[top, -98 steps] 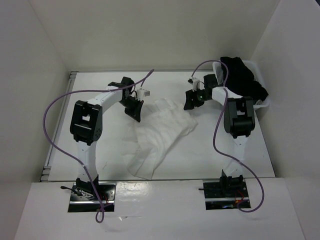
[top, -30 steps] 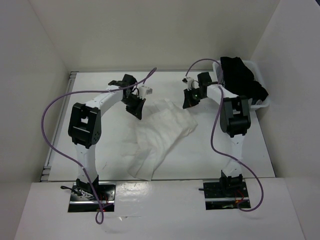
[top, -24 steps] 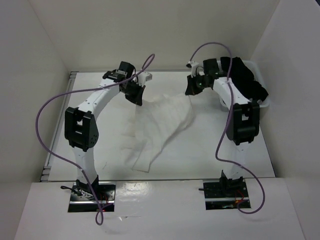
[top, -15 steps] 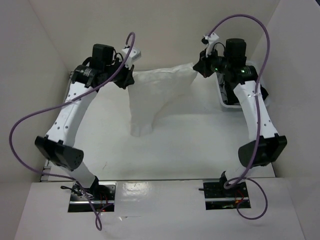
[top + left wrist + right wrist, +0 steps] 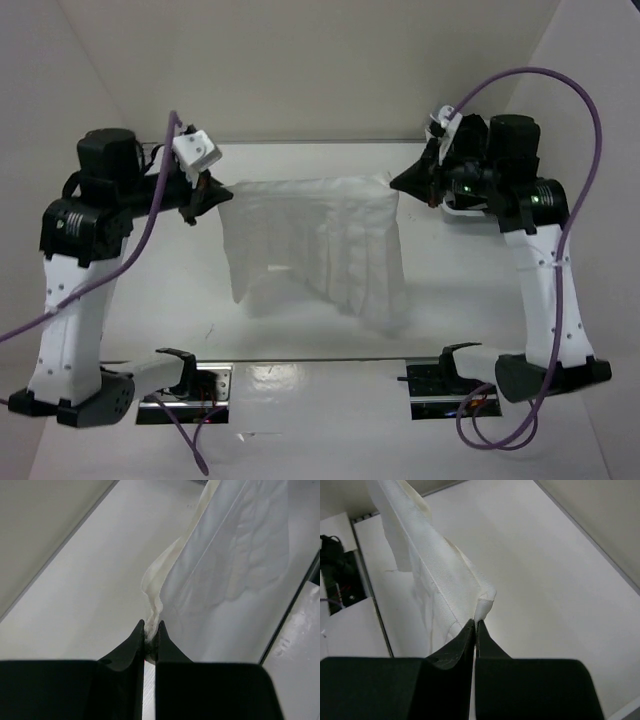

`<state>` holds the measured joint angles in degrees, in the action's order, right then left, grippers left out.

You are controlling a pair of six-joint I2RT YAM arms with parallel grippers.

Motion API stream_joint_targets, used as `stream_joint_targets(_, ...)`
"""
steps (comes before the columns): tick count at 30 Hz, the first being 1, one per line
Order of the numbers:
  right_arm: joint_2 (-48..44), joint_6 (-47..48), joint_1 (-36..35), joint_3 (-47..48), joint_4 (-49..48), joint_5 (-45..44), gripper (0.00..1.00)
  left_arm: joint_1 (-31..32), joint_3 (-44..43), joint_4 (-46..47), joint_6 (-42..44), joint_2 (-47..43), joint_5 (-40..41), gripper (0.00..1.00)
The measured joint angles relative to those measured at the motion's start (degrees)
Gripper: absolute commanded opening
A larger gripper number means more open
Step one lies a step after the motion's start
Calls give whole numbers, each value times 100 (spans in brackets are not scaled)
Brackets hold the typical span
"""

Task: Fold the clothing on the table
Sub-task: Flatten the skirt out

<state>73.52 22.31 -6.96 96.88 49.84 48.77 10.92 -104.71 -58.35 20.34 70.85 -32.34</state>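
Both grippers are clamped on the clothing, one at each top corner. In the top view the left gripper (image 5: 214,195) is at the left end of the upper edge and the right gripper (image 5: 398,181) at the right end, and the single white pleated skirt (image 5: 320,240) is stretched between them as a hanging sheet over the middle of the table (image 5: 455,285).

Its top edge runs nearly level from left to right. Vertical pleats show on the right half, and the bottom edge drops lower on the right than on the left. It is not clear whether the hem touches the tabletop.

From the left wrist, the two black fingers of the left gripper (image 5: 150,631) are pressed together on a bunched cream fold of the skirt (image 5: 240,555), which trails away towards the far right. From the right wrist, the two fingers of the right gripper (image 5: 474,625) are pinched shut on a stitched corner of the skirt (image 5: 432,577), with the fabric running away to the left.

Two arms are raised, one on each side. Two purple cables are visible: one (image 5: 148,232) drapes down from the left arm, and one (image 5: 592,112) arches high over the right arm.
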Motion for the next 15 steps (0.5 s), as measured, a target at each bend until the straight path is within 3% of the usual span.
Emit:
stream_joint_targets(8, -1495, 179, 326, -286, 501, 1113, 0, -361, 955, -144, 63, -1829, -1128, 4)
stream_joint_targets(15, -1974, 289, 409, -564, 743, 1456, 0, -476, 1661, -188, 68, -2603, -1471, 6)
